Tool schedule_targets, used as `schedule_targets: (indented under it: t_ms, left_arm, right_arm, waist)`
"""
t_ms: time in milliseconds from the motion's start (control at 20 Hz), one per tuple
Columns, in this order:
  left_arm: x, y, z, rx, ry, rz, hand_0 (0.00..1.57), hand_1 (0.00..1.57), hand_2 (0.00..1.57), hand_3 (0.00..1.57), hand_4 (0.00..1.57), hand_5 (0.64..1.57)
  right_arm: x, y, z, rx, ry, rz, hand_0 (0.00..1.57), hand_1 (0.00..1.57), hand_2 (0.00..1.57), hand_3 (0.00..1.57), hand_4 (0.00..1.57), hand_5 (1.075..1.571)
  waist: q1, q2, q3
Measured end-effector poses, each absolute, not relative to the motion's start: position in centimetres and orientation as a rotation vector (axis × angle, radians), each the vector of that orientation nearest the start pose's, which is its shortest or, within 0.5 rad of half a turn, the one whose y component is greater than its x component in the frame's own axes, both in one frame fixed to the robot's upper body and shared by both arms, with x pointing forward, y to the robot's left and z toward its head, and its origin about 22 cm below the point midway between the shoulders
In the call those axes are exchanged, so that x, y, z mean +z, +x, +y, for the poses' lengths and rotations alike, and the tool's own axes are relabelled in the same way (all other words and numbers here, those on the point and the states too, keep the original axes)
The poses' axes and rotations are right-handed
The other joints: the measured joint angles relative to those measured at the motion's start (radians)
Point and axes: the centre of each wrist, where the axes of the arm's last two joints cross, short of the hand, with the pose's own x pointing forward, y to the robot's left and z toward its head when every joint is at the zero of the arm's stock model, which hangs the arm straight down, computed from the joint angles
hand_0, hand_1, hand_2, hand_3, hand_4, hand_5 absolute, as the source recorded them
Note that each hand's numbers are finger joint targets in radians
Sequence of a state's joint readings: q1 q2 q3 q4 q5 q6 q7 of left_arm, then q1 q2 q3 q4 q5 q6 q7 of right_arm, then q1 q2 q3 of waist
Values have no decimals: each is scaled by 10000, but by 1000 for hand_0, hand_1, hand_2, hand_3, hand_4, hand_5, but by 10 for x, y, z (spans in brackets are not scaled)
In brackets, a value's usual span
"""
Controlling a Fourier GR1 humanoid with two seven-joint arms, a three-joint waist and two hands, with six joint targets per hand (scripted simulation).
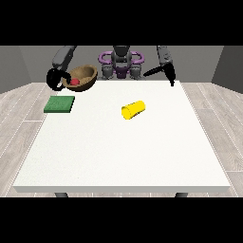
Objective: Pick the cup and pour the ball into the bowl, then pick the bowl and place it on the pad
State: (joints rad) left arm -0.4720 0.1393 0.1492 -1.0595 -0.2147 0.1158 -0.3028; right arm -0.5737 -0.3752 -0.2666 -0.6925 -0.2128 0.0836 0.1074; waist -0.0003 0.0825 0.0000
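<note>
A brown wooden bowl (85,77) hangs tilted above the table's far left part, its opening turned toward the camera, with a red ball (75,81) inside it. The hand at the view's left (58,79) is curled round the bowl's left rim and holds it up. A green pad (60,104) lies flat on the table just below and left of the bowl. A yellow cup (133,110) lies on its side near the table's middle, mouth toward the camera. The hand at the view's right (171,75) hangs over the far right edge, away from everything.
The white table (123,156) stretches toward the camera with its near edge at the bottom. The robot's torso (121,61) stands behind the far edge. Wooden floor surrounds the table.
</note>
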Motion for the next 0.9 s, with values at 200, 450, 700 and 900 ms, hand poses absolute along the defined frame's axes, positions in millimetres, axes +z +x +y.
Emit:
schedule_targets:
  t_ms: [200, 450, 700, 900]
  left_arm:
    - [29, 361, 239, -2220, 3324, -19015, 0, 0, 0, 0, 0, 1565]
    - [61, 369, 209, -2588, 3294, -20386, 0, 0, 0, 0, 0, 1564]
    - [90, 364, 192, -2688, 3410, -21590, 0, 0, 0, 0, 0, 1563]
    - [110, 358, 193, -2645, 3573, -22217, 0, 0, 0, 0, 0, 1563]
  right_arm:
    - [36, 360, -399, -1910, -904, -12992, 1571, 1571, 1571, 1571, 1062, 1562]
    - [61, 354, -443, -2774, -852, -14104, 1571, 1571, 1571, 1442, 1031, 1563]
    - [72, 334, -483, -2906, -1426, -15154, 1571, 1571, 1571, 0, 1033, 1566]
    - [87, 326, -504, -2748, -1815, -15792, 1571, 1571, 1571, 0, 1037, 1569]
  waist:
    - [53, 910, 7]
    - [493, 2205, 13]
    - [735, 3361, 25]
    - [748, 3963, 22]
